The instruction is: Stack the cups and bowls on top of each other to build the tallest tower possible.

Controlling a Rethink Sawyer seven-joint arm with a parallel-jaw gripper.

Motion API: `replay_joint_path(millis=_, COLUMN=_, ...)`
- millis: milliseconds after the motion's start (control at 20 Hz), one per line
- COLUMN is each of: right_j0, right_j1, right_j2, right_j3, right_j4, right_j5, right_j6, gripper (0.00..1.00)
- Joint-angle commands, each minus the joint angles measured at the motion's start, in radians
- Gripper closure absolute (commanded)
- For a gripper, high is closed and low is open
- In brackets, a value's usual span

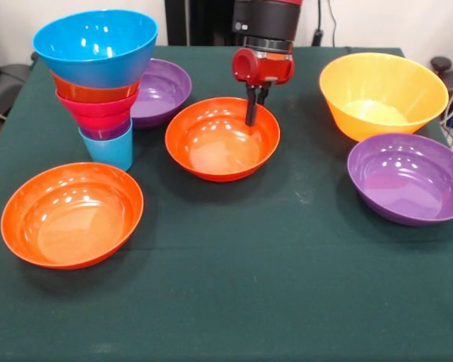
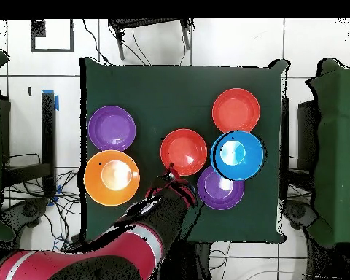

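Bowls nearest the camera: a wide orange-red bowl (image 1: 72,215) front left and a wide purple bowl (image 1: 409,178) at right, both loose on the desk (image 1: 249,302). Glossy plastic, probably light, stiff and slippery; the thin rim looks the only hold. Mid-desk, a second orange-red bowl (image 1: 222,139) sits under the pincer (image 1: 251,121), whose tips hang narrow, nearly together, at its far rim and grip it. Tower (image 1: 98,83) stands left on the light blue cup (image 1: 110,151); yellow-orange bowl (image 1: 383,94) and second purple bowl (image 1: 164,90) farthest.
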Motion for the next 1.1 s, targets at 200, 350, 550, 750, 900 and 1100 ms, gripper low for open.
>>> replay_joint_path(millis=200, right_j0=0.019, right_j1=0.051, right_j2=0.113, right_j3=0.059, right_j4=0.102, right_j5=-0.094, right_j6=0.166, gripper=1.00)
replay_joint_path(millis=350, right_j0=0.042, right_j1=0.030, right_j2=0.106, right_j3=0.092, right_j4=0.123, right_j5=-0.100, right_j6=0.167, gripper=1.00)
replay_joint_path(millis=550, right_j0=0.074, right_j1=0.009, right_j2=0.082, right_j3=0.143, right_j4=0.161, right_j5=-0.124, right_j6=0.169, gripper=1.00)
replay_joint_path(millis=750, right_j0=0.101, right_j1=-0.038, right_j2=0.062, right_j3=0.185, right_j4=0.178, right_j5=-0.104, right_j6=0.167, gripper=1.00)
replay_joint_path(millis=900, right_j0=0.111, right_j1=-0.081, right_j2=0.045, right_j3=0.214, right_j4=0.177, right_j5=-0.084, right_j6=0.163, gripper=1.00)
replay_joint_path(millis=1100, right_j0=0.125, right_j1=-0.139, right_j2=0.029, right_j3=0.254, right_j4=0.163, right_j5=-0.059, right_j6=0.154, gripper=1.00)
